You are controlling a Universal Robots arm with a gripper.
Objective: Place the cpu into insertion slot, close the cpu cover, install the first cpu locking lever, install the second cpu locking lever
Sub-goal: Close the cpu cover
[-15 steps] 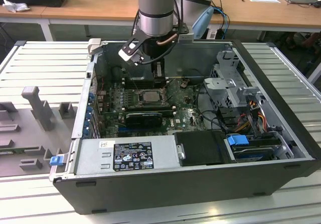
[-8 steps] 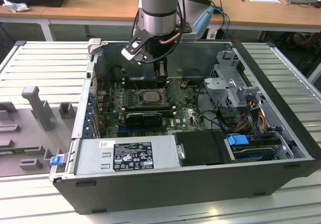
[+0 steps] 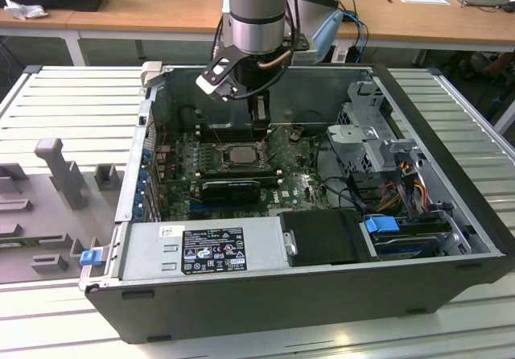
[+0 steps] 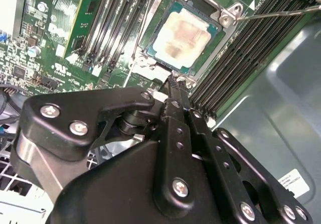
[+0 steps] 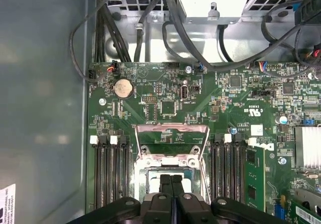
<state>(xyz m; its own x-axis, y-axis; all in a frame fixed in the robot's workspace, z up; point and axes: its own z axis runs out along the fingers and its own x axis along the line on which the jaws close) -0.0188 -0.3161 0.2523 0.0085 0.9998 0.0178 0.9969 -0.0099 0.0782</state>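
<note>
Exterior view first: the open computer case point(image 3: 322, 299) lies on its side on the slatted bench point(image 3: 72, 109), and my arm reaches down into it over the green motherboard point(image 3: 299, 183). On that board sits the insertion slot point(image 4: 226, 19), flanked on both sides by the long black memory slots point(image 5: 108, 176). And the cpu point(image 4: 181, 37) is already in it, flat, square to the rim, silver top up, nothing over it. The cpu cover point(image 5: 172, 129) is not down: in the first wrist view its frame stands tilted open on the side of the slot toward the coin cell point(image 5: 121, 88), with board showing through the cut-out.

Now my gripper point(image 4: 173, 81): fingers pressed together, pinching nothing, tips low at the slot's edge. Here's the relation that counts. From my tips the cpu lies one way, out across the slot, and the raised cover stands the other way, close beside them. Whether I'm touching it, I can't tell. Its hinge line looks to run crosswise to the memory slots, so I judge the plate swings along their length, over the chip. One thin locking lever point(image 4: 281, 14) juts from the slot's corner, clear of the cover, unlatched by the look of it.
</note>
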